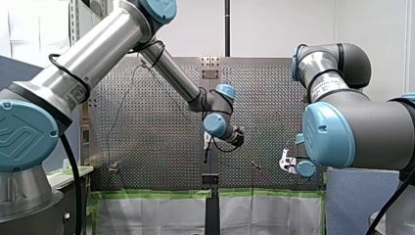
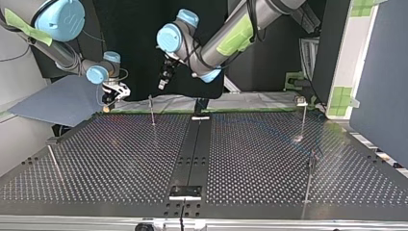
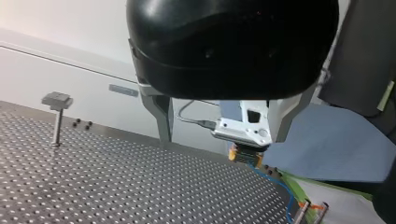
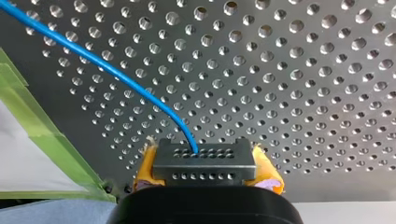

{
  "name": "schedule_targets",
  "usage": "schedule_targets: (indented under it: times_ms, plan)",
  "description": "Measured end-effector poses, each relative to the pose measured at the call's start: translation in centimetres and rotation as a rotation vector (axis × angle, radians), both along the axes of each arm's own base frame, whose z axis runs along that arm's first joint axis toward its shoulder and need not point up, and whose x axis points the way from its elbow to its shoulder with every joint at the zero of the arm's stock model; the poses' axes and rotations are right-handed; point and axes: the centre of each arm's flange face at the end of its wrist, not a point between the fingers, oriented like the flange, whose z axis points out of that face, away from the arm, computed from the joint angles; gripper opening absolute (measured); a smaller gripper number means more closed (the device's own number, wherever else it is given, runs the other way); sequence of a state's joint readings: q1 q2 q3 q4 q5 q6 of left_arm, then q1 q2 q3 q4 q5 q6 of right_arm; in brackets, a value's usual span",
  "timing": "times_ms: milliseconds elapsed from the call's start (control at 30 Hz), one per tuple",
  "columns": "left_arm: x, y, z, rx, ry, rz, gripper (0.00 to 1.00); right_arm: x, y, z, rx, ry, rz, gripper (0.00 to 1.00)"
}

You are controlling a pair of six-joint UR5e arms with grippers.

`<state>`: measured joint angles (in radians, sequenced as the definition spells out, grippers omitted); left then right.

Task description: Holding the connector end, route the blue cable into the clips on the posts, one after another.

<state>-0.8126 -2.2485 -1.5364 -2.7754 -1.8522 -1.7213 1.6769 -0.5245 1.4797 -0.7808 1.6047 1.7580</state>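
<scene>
My right gripper [image 4: 205, 169] is shut on the black connector block [image 4: 205, 158], with a yellow pad on each side of it. The blue cable [image 4: 116, 72] leaves the connector's face and curves away over the perforated table [image 4: 303, 70]. In the left wrist view my left gripper [image 3: 222, 137] hangs open and empty above the table. Ahead of it sits the other arm's white gripper with the connector [image 3: 244, 152], and the blue cable [image 3: 275, 182] runs down toward two posts [image 3: 302, 212]. In the top view my right gripper [image 2: 110, 94] is at the left and my left gripper [image 2: 165, 79] near the middle.
Thin clip posts stand on the table: one near the far edge [image 2: 151, 109], one at the far right [image 2: 303, 115], one at the near right [image 2: 310, 175], one at the near left [image 2: 53, 161]. Green tape [image 4: 42, 126] lines the table's edge. A black centre rail [image 2: 192, 149] crosses the table.
</scene>
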Motion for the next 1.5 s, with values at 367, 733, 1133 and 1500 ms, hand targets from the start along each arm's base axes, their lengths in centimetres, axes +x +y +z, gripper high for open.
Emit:
schedule_targets:
  times_ms: [367,733,1133,1500]
  plan:
    - [-2.3,1.9,2.1,-0.035,0.02,0.004,1.0,-0.5,0.1,-1.0,0.007,-0.002,-0.008,0.0]
    - [-3.9,4.2,4.6,-0.09,-0.002,0.012,1.0,-0.8,-0.1,-1.0,0.006,0.003,-0.012,0.0]
    - [-4.9,6.7,7.3,-0.232,-0.032,0.017,1.0,-0.9,-0.2,-0.9,0.008,0.004,-0.013,0.0]
    - [-5.8,10.0,9.3,-0.31,-0.08,0.087,1.0,-0.9,-0.3,-0.9,0.006,0.003,-0.013,0.0]
